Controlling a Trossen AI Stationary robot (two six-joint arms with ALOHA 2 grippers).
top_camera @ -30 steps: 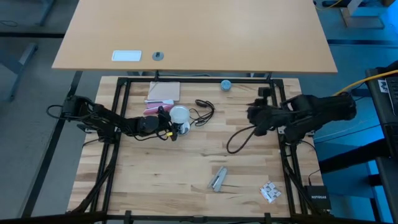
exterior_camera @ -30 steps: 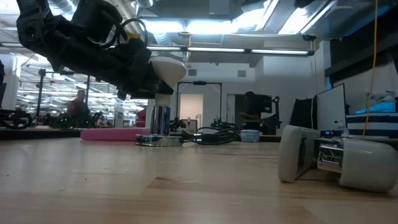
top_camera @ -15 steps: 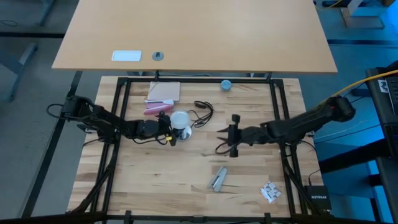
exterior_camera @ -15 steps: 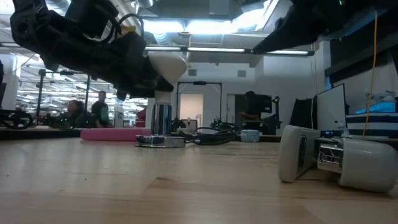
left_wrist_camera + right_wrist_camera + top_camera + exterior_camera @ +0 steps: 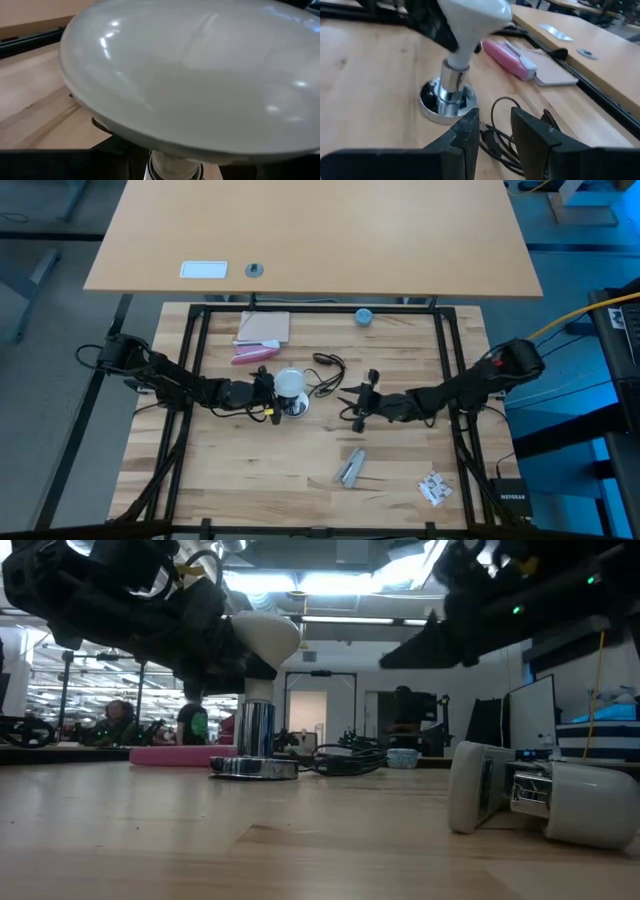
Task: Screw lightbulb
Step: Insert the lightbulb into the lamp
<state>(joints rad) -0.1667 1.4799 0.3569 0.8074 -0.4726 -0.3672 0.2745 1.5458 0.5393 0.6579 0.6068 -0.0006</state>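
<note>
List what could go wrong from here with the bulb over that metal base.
The lightbulb leans in the left tool, so its neck could cross-thread or jam in the socket. The black cable lies loose beside the base, right under the right tool, which could snag it and drag the socket.

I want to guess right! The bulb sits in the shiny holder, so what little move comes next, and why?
Probably the right gripper eases forward to steady the shiny base. The left gripper holds the bulb, whose neck already sits in the holder, and the right jaws stand open just short of the base, pointing at it.
</note>
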